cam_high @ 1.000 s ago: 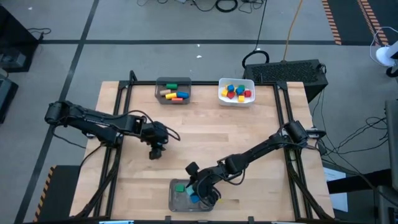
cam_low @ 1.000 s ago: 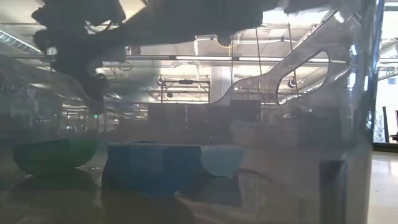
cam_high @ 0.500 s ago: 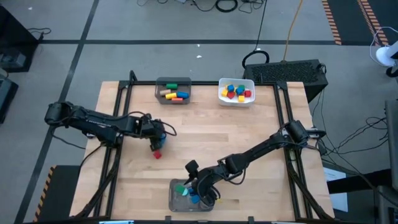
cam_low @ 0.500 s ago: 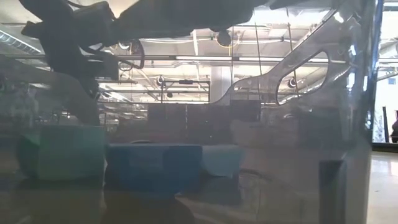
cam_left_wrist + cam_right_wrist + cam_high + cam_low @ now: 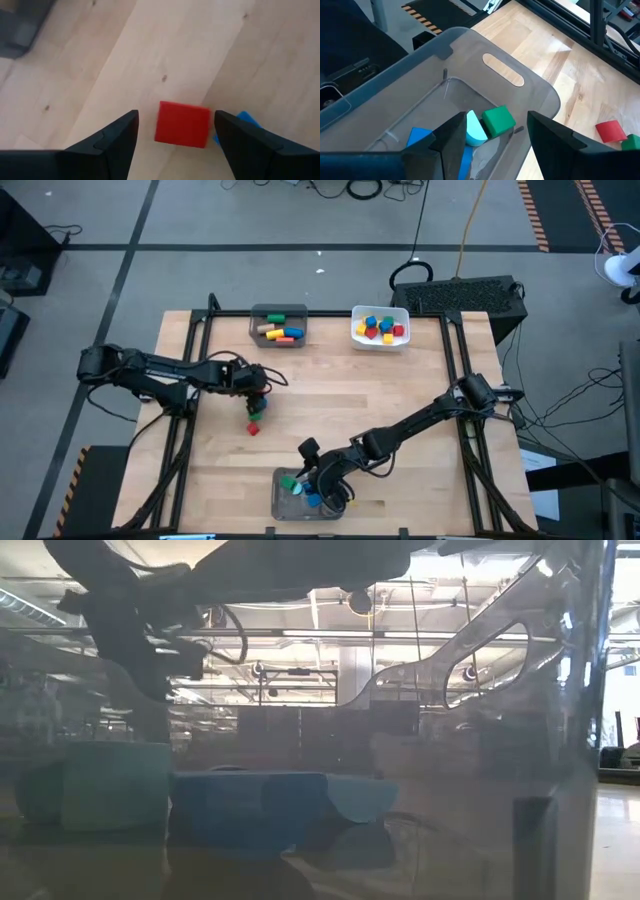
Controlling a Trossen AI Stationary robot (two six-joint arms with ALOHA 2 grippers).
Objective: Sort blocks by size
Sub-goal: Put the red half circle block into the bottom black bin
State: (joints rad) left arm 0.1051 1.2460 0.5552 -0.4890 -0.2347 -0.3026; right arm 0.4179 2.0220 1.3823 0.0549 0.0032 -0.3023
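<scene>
My left gripper (image 5: 255, 387) is open above the table, left of centre. Three loose blocks lie on the wood just nearer than it: a blue block, a red cube (image 5: 252, 429) and a green block between them. In the left wrist view the red cube (image 5: 182, 124) shows between my fingers, with the blue block (image 5: 243, 120) beside it. My right gripper (image 5: 325, 488) is open over the clear bin (image 5: 281, 506) at the near edge. A green cube (image 5: 498, 120), a light-blue piece (image 5: 475, 128) and a blue block (image 5: 420, 136) lie on the bin's floor.
A grey bin (image 5: 278, 311) with longer bars and a white bin (image 5: 403, 338) with small cubes stand at the far edge. Bare wood lies between them and the arms. The low view looks through the clear bin's wall at the green cube (image 5: 115, 785) and blue block (image 5: 250, 808).
My left gripper has gone down and toward the far edge. This has uncovered the red cube first, then the green block, and both stay on the wood. In the low view the light-blue piece in the bin has shifted and now stands in front of the green cube.
</scene>
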